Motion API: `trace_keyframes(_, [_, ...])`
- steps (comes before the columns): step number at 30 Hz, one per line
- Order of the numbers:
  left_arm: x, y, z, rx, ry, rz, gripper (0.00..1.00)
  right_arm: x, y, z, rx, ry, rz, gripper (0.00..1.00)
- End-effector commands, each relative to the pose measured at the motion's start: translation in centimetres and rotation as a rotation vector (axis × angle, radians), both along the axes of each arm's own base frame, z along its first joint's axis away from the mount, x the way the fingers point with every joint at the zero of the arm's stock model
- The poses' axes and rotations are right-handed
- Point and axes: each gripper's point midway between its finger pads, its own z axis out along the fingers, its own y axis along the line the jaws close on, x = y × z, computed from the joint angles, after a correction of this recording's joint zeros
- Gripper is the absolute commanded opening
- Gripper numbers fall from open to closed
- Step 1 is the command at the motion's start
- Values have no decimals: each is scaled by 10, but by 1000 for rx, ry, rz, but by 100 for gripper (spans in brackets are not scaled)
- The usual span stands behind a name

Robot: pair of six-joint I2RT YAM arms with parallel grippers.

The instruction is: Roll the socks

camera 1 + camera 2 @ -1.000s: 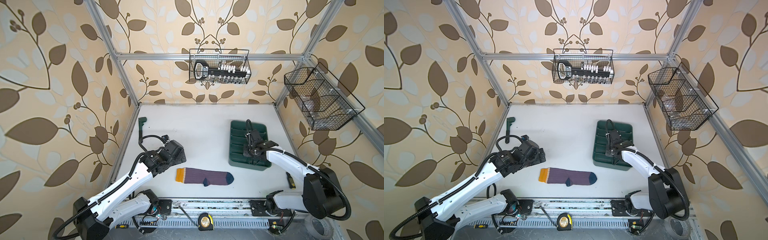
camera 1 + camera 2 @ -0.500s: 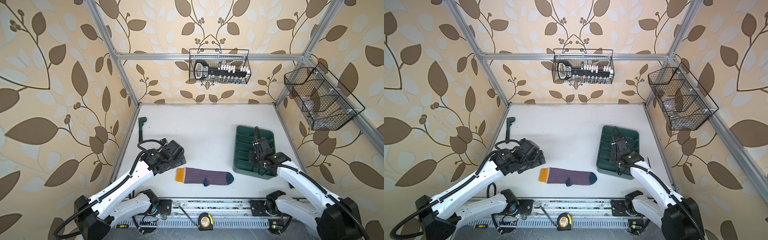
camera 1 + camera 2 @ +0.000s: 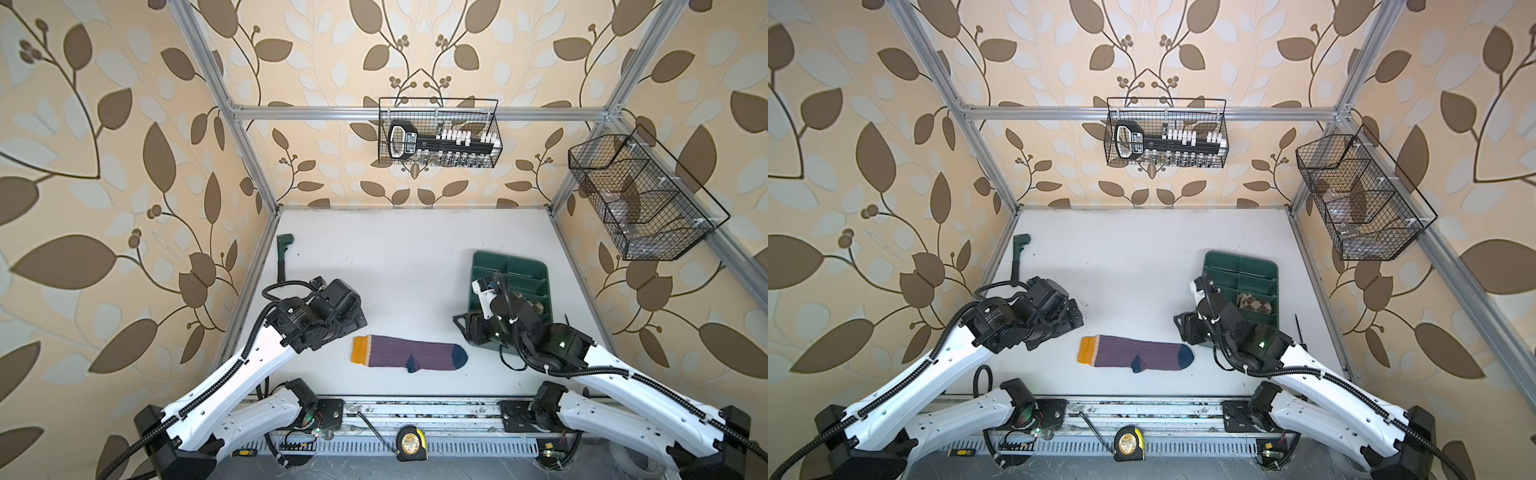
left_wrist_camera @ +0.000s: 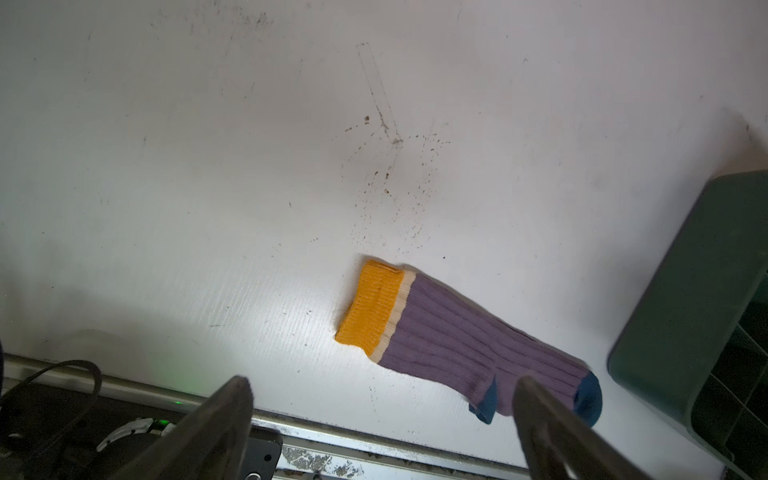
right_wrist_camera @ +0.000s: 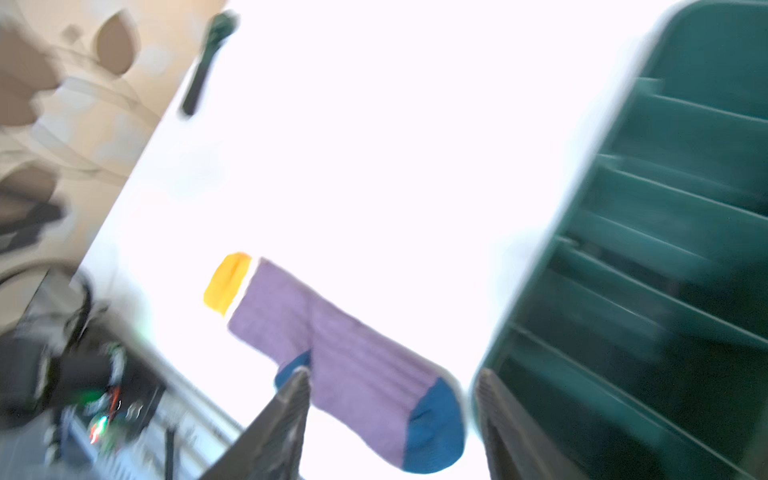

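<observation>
Left wrist view gives us the purple sock (image 4: 469,345) lying flat and unrolled on the white desk (image 4: 208,166). In both top views it sits near the front edge between the two arms (image 3: 409,353) (image 3: 1136,353), yellow cuff toward the left arm, navy toe toward the right. The argyle sock (image 3: 1254,305) lies in a compartment of the green tray (image 3: 1258,270), toward its near end and partly hidden by the right arm.

We see the left tool (image 4: 382,384) spread wide and empty; in a top view it hovers just beside the cuff (image 3: 353,320), not touching it. The right tool (image 5: 390,376) has its jaws apart with nothing gripped, though that wrist view is blurred; in a top view it sits at the tray's near-left corner (image 3: 461,328), close to the toe.
</observation>
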Motion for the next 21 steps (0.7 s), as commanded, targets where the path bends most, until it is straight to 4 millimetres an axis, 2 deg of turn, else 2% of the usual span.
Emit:
trace_keyframes(1, [7,-11,8,-13,4,-26,99,-17,20,-19,31,61,72,72])
trace_keyframes(6, [25,-22,11,2,-23,-54,99,-26,34,-57,31,144,134,81])
trace_keyframes(13, [36,-33,28,10,-23,-85,99,-44,33,-105,-2,309,107,81])
trace_keyframes(16, [39,-32,31,34,-34,-103,99,-43,30,-119,-6,324,58,81])
trace_keyframes(21, [42,-23,40,129,-55,-180,99,-31,27,-130,-13,347,-64,82])
